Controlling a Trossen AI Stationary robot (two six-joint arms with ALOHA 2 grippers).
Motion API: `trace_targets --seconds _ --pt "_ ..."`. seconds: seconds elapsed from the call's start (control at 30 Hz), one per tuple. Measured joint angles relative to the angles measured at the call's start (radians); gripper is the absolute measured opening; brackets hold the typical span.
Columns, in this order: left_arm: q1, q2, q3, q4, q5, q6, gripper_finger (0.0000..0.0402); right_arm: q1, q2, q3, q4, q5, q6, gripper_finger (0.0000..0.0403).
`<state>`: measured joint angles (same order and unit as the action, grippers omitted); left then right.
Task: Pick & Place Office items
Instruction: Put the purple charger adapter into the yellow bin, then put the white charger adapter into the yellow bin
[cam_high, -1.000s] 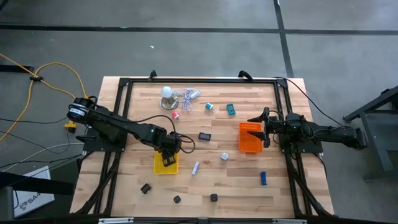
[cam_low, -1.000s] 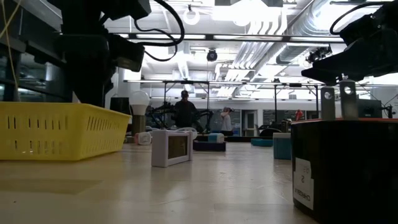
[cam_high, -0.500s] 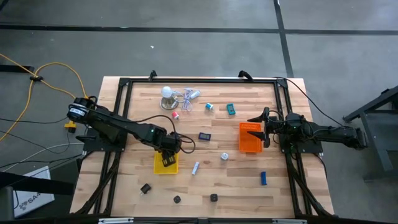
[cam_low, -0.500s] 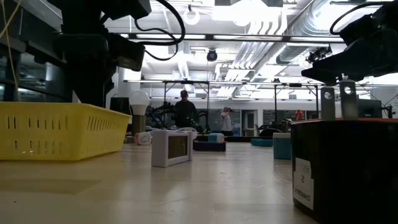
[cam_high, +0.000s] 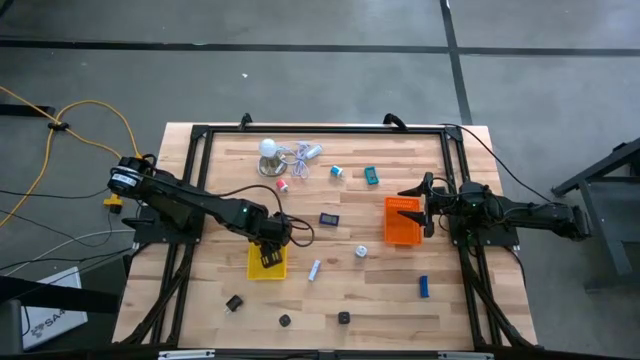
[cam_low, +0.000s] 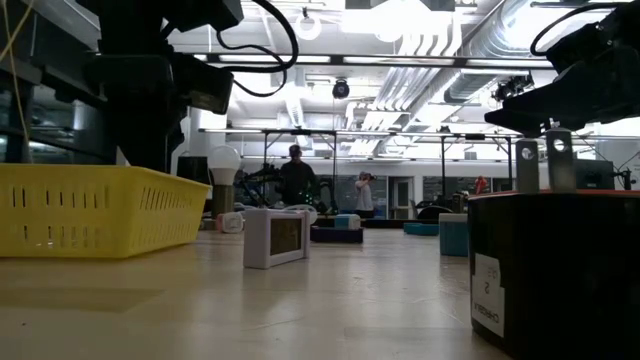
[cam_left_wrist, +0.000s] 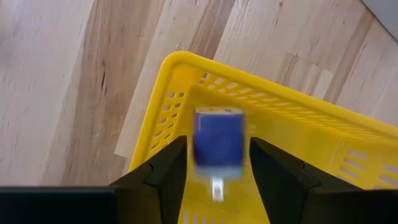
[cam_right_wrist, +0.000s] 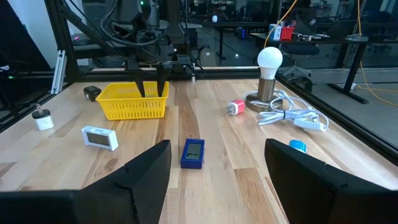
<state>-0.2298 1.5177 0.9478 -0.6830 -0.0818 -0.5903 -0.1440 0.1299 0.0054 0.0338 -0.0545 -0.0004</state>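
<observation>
My left gripper (cam_high: 268, 256) points down over the yellow tray (cam_high: 267, 264), fingers apart. In the left wrist view a small blue block (cam_left_wrist: 217, 143) shows blurred between the two fingers (cam_left_wrist: 169, 165), with a thin gap on each side, above the tray's floor (cam_left_wrist: 298, 134). The right wrist view shows the same gripper (cam_right_wrist: 151, 87) open above the tray (cam_right_wrist: 130, 104). My right gripper (cam_high: 426, 205) waits open and level at the table's right edge, its fingers over the orange tray (cam_high: 402, 222). Other office items lie loose on the wood: a dark blue flat one (cam_high: 329, 219), a blue block (cam_high: 423, 286) and a black one (cam_high: 234, 302).
A white dome lamp (cam_high: 268, 150) with a pale cord (cam_high: 300, 155) stands at the far edge, with red (cam_high: 282, 184), blue (cam_high: 337, 172) and teal (cam_high: 371, 176) items near it. Two more black items (cam_high: 285, 321) (cam_high: 344, 318) lie near the front edge. People stand in the room behind.
</observation>
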Motion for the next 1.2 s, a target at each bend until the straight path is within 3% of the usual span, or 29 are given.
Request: trace_targets --seconds 0.6,1.2 --pt "0.000 -0.007 -0.001 -0.003 -0.001 -0.002 0.0173 0.000 0.000 0.000 0.000 0.000 0.000 0.0248" --pt "-0.107 -0.205 -0.001 -0.050 -0.030 0.000 0.0173 0.000 0.000 0.000 0.000 0.000 0.000 0.0248"
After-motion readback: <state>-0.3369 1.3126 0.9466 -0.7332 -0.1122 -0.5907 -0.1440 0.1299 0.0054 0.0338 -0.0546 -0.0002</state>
